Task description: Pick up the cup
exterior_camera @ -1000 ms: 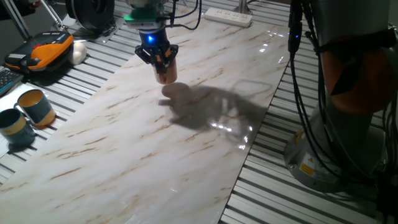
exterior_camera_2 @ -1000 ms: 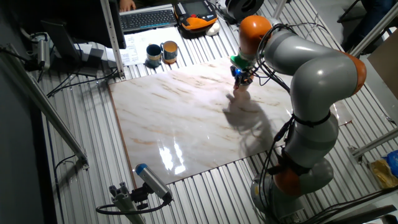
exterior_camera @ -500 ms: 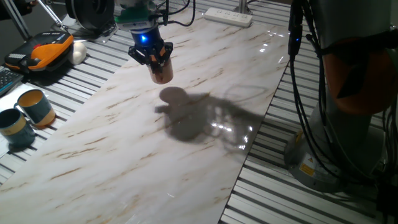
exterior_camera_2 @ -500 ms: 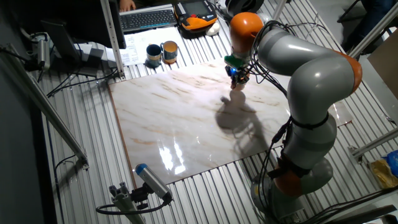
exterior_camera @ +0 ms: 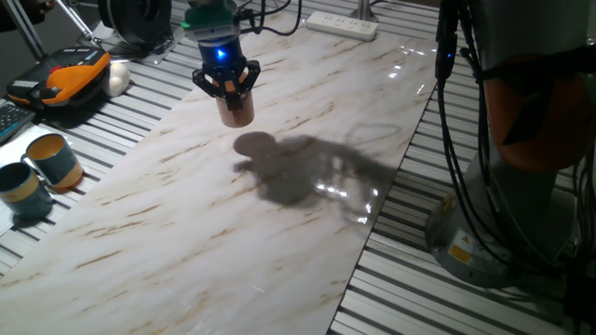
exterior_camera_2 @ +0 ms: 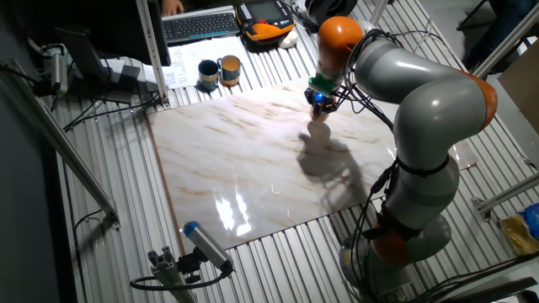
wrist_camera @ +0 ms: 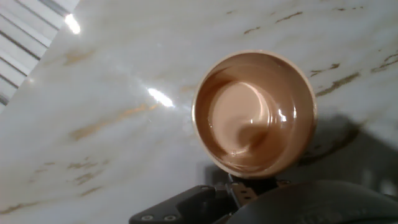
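Observation:
The salmon-orange cup hangs in my gripper, lifted clear of the marble tabletop, with its shadow below and to the right. In the other fixed view the cup is small under the gripper near the table's far edge. The hand view looks straight down into the cup; its lighter inside is empty and its rim is pinched at the bottom of the frame by a dark finger. The handle is hidden.
Two teal-blue and tan mugs stand at the left, off the marble slab, also in the other fixed view. An orange-black device and a power strip lie at the back. The arm's base stands at the right.
The gripper with the cup has moved left and a little up over the last second, then held almost still. The shadow on the marble shifted left with it.

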`<control>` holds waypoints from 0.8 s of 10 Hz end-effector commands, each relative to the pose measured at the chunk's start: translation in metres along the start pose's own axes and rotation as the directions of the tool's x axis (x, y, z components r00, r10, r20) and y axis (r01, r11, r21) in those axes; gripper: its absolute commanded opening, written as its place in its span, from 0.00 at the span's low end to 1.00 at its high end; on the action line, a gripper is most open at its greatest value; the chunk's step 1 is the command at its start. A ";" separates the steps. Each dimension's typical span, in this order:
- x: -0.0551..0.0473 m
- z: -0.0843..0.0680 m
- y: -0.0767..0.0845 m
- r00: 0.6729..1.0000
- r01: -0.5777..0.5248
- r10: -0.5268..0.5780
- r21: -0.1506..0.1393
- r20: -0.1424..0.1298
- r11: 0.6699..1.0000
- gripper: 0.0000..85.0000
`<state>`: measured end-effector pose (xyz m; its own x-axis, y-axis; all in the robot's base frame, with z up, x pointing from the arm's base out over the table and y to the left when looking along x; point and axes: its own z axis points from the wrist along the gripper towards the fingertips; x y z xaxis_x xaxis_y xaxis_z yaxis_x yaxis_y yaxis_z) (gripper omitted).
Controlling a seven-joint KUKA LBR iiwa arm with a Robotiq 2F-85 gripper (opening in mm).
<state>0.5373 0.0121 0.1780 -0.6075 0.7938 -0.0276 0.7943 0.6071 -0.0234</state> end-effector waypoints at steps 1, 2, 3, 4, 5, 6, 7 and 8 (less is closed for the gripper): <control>0.000 0.000 0.000 0.999 0.036 -0.036 -0.001 -0.001 0.999 0.00; 0.000 0.001 -0.001 0.994 0.109 -0.109 0.009 0.008 0.994 0.00; 0.001 0.001 -0.001 0.981 0.190 -0.191 0.033 0.023 0.981 0.00; 0.002 0.000 -0.002 0.963 0.265 -0.266 0.047 0.031 0.963 0.00; 0.002 -0.002 -0.003 0.945 0.323 -0.325 0.049 0.033 0.945 0.00; 0.003 -0.003 -0.004 0.934 0.356 -0.357 0.030 0.025 0.934 0.00; 0.003 -0.004 -0.005 0.921 0.388 -0.388 0.014 0.022 0.922 0.00; 0.003 -0.003 -0.005 0.900 0.436 -0.436 0.004 0.028 0.900 0.00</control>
<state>0.5311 0.0122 0.1813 -0.8000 0.5985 -0.0426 0.5999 0.7992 -0.0383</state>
